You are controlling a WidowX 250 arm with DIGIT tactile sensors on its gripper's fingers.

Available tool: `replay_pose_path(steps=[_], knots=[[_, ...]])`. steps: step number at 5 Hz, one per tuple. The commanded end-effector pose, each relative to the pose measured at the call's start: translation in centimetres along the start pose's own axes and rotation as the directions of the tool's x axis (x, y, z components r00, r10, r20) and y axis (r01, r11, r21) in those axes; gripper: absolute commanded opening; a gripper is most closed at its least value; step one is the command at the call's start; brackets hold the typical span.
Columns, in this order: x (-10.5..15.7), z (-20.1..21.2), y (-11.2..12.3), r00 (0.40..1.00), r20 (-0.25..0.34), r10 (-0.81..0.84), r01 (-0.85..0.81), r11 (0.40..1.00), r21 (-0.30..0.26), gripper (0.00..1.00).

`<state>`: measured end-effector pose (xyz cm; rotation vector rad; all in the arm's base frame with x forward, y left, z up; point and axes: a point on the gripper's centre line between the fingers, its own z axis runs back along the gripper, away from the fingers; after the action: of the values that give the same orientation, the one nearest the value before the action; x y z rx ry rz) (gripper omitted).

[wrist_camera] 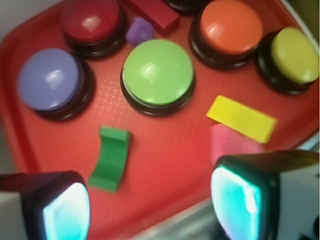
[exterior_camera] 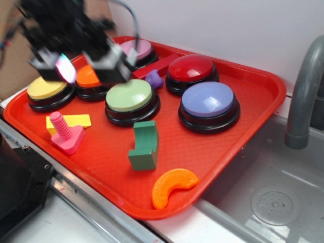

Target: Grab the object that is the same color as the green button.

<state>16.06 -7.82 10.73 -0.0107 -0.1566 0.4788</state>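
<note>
Basically nothing done yet, grab not started. Gripper (exterior_camera: 83, 68) hangs up high over the back-left of the red tray (exterior_camera: 263, 91), above the orange button (exterior_camera: 89, 77) and yellow button (exterior_camera: 46, 88), motion-blurred in the exterior view. Wrist view shows both fingers (wrist_camera: 235, 197) spread wide apart with only tray between them, so jaws are parted and hold nothing.

Target is the green block (exterior_camera: 144, 146), dark green stepped piece, sitting on the tray in front of the green button (exterior_camera: 129, 95), near it but not touching. Orange crescent (exterior_camera: 173, 186) lies just in front of the block near the tray's front edge; pink screw (exterior_camera: 66, 134) and yellow bar (exterior_camera: 69, 121) are off to the left, well apart from it. In the wrist view the block sits low-left in frame, close to the left finger, not centred between the two.

Left to do, as I judge it: shift over the block, line up so it falls between the fingers, come down, close, lift. Space around the block looks open, though the crescent is the nearest thing to bump
</note>
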Motion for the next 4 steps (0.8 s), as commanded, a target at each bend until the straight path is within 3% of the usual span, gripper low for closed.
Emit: replay_pose_path(steps=[1, 3, 4], knots=[[2.0, -5.5, -2.3, 0.979, 0.110, 0.171, -0.169, 0.985, -0.033, 1.00], [2.6, -7.5, -3.1, 0.981, 0.116, 0.156, -0.151, 0.987, -0.047, 1.00], [2.2, -8.1, -3.3, 0.989, 0.096, 0.115, -0.112, 0.993, -0.029, 0.96]])
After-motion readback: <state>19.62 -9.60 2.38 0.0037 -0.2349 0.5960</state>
